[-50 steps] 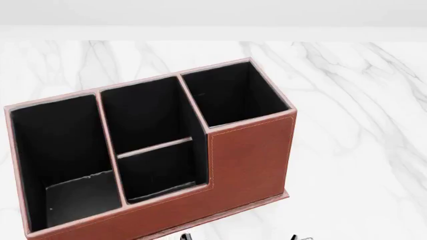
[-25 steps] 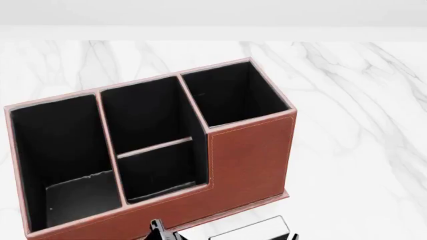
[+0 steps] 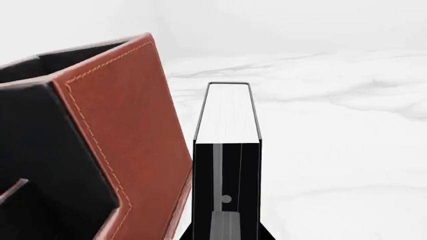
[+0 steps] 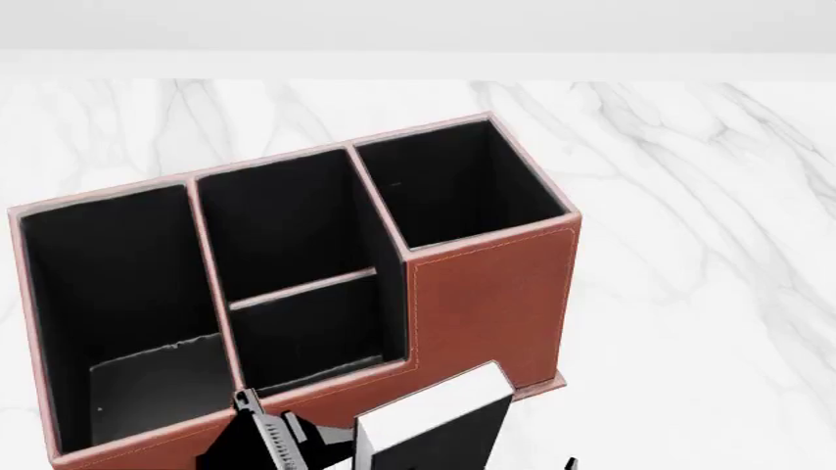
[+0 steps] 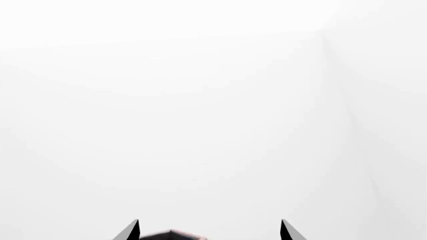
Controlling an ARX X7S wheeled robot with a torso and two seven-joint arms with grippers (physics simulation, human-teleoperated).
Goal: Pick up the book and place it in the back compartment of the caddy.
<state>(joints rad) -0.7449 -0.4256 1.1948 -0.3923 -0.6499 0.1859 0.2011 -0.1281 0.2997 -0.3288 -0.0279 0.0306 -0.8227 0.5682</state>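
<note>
The reddish-brown caddy (image 4: 490,294) stands on the white marble table. Its back compartment (image 4: 313,333) is the tall, deep black cell at the caddy's right end. The book (image 4: 438,416), black with white page edges, is held up at the view's bottom edge, just in front of the caddy's stepped wall. My left gripper (image 4: 268,441) is shut on the book. In the left wrist view the book (image 3: 227,115) stands between the gripper's (image 3: 227,235) black jaws, close beside the caddy wall (image 3: 127,130). My right gripper (image 5: 209,230) is open and empty.
The caddy has a low end cell at the left (image 4: 117,294) and a tall one at the right (image 4: 457,181), and two middle cells with a thin cross divider between them. Bare marble table (image 4: 706,294) spreads to the right and behind. A dark pink-edged corner (image 5: 170,235) shows between the right fingertips.
The book and my left gripper have risen into the head view from the bottom edge and moved left, closer to the caddy's front wall. The caddy has not moved.
</note>
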